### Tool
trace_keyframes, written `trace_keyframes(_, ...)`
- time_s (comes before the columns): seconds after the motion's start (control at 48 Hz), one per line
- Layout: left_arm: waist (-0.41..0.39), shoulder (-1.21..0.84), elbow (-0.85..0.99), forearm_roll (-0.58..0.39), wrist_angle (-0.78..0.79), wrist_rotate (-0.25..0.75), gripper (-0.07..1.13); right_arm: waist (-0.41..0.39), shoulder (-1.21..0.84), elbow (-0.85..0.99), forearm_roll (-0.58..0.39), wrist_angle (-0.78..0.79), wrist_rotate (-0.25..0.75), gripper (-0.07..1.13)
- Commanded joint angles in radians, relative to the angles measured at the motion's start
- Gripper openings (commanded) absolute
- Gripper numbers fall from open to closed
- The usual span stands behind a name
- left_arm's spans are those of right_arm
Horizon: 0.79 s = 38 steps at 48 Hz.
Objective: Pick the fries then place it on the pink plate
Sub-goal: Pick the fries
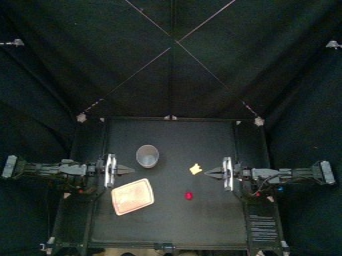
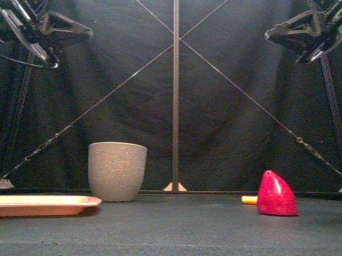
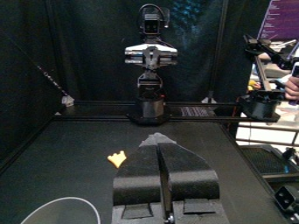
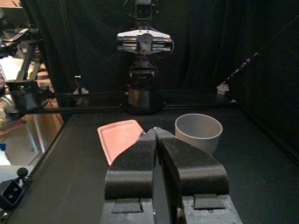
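The yellow fries (image 1: 197,168) lie on the black table right of centre, and in the front view they peek out behind a red toy as fries (image 2: 249,199). The flat pink plate (image 1: 132,196) sits front left, seen edge-on as the plate (image 2: 47,204). My left gripper (image 1: 110,172) hovers shut at the left side, well apart from the fries (image 3: 117,159). My right gripper (image 1: 222,172) hovers shut at the right, a short way from the fries. Both hold nothing. The right wrist view shows the plate (image 4: 119,140) beyond the shut jaws.
A tall grey speckled cup (image 1: 147,154) stands behind the plate, also visible as the cup (image 2: 116,170) and the cup (image 4: 198,128). A red toy (image 1: 191,195) stands in front of the fries, near the table's front as the red toy (image 2: 278,194).
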Motion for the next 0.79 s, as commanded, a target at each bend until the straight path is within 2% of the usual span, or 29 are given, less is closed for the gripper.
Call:
trace_keyframes(0.021,-0.002,0.012,-0.021,0.003,-0.014,0.005,0.01,-0.078,0.041,-0.002,-0.011,0.005,-0.002,0.00)
trace_keyframes(0.208,-0.002,0.012,-0.018,0.005,-0.014,0.006,0.01,-0.252,0.172,-0.038,-0.086,0.181,-0.002,0.04)
trace_keyframes(0.333,0.002,0.012,-0.014,0.005,-0.015,0.006,0.01,-0.328,0.275,-0.091,-0.161,0.371,-0.003,0.14)
trace_keyframes(0.396,0.002,0.012,-0.012,0.005,-0.015,0.005,0.01,-0.344,0.321,-0.120,-0.204,0.460,-0.006,0.23)
trace_keyframes(0.479,0.002,0.012,-0.012,0.005,-0.015,0.006,0.01,-0.339,0.374,-0.161,-0.258,0.546,-0.009,0.43)
trace_keyframes(0.688,0.006,0.012,-0.014,0.005,-0.017,0.005,0.01,-0.325,0.439,-0.219,-0.281,0.591,0.012,1.00)
trace_keyframes(0.729,0.006,0.012,-0.012,0.005,-0.018,0.006,0.01,-0.328,0.448,-0.225,-0.273,0.591,0.018,1.07)
trace_keyframes(0.792,0.009,0.012,-0.012,0.005,-0.018,0.005,0.01,-0.327,0.463,-0.225,-0.259,0.583,0.023,1.09)
